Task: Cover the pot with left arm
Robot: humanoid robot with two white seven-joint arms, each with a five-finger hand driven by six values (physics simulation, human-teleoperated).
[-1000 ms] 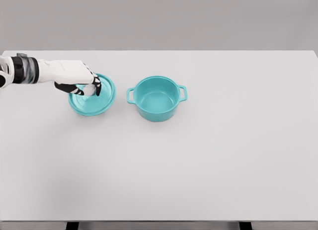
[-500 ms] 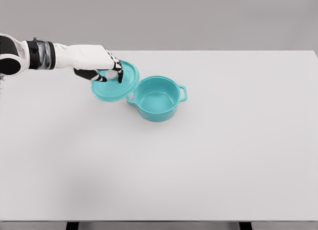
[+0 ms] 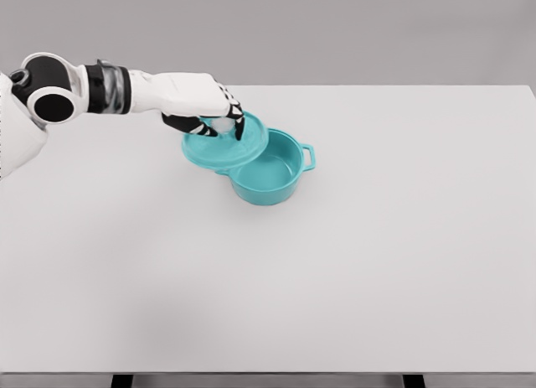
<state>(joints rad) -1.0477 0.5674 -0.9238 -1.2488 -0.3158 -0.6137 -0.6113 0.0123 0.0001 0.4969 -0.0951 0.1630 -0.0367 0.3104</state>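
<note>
Head view showed the left hand (image 3: 209,110) gripping the lid (image 3: 224,142) by its knob, held tilted over the pot's (image 3: 270,172) left rim; the pot's visible interior looked empty.

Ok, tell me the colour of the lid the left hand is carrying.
Teal, matching the pot; the lid in the left hand shows in the head view.

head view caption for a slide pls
Left hand holds the teal lid tilted, partly over the open teal pot on the white table.
</note>
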